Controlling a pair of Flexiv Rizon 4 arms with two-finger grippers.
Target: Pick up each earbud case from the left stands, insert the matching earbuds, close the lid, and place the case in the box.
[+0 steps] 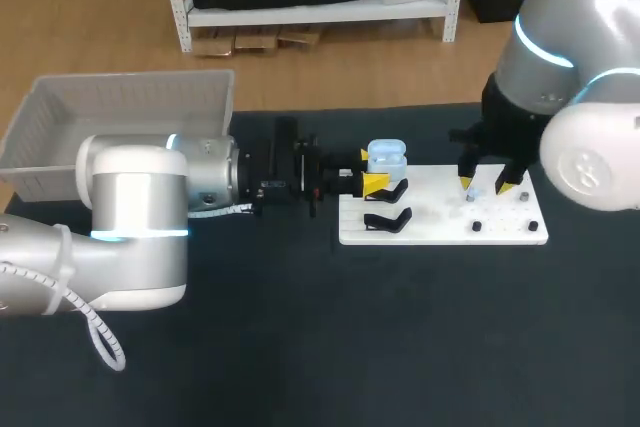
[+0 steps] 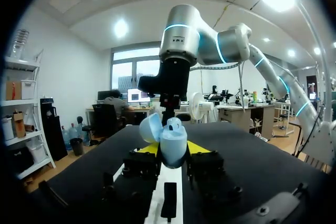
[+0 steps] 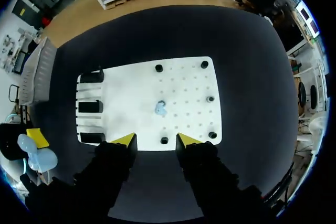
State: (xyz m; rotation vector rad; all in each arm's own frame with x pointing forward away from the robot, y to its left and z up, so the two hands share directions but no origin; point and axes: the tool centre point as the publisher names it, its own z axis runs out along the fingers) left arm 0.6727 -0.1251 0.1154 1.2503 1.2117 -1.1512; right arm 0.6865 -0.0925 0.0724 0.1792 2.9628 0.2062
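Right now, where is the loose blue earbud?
In the right wrist view, the earbud lies near the middle of the white board, right of the stands, just ahead of the open right hand.

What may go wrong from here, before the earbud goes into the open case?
The earbud is small and lies on the white board; the open right end effector above it may knock it aside instead of pinching it. The left end effector holds the earbud case by its sides, lid open; a poor alignment may miss the opening.
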